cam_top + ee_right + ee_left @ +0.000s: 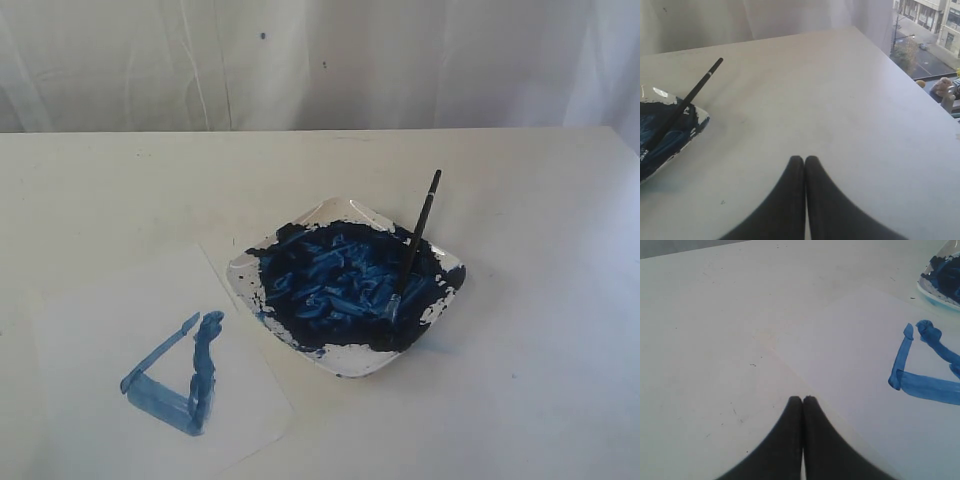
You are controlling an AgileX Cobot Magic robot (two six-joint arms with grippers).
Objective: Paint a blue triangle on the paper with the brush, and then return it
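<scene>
Exterior view, left to right.

- Paper [90,340]: lies flat on the white table [540,190], front left, just beside the dish.
- Blue triangle [203,365]: on the paper's right half. Three streaky strokes, joined at the two lower corners, with a small gap at the apex.
- Square white dish [350,362]: centre of the table, filled with dark blue paint.
- Brush [418,235]: rests in the dish on its right side. The bristle end sits in the paint and the black handle slants up over the far rim. Nothing holds it.

Left wrist view: left gripper [803,400], jaws pressed together and holding nothing. It hangs over the bare table at the paper's edge, apart from the triangle.

Right wrist view: right gripper [804,159], jaws likewise together and holding nothing. It is over the bare table, well clear of the dish and brush.
</scene>
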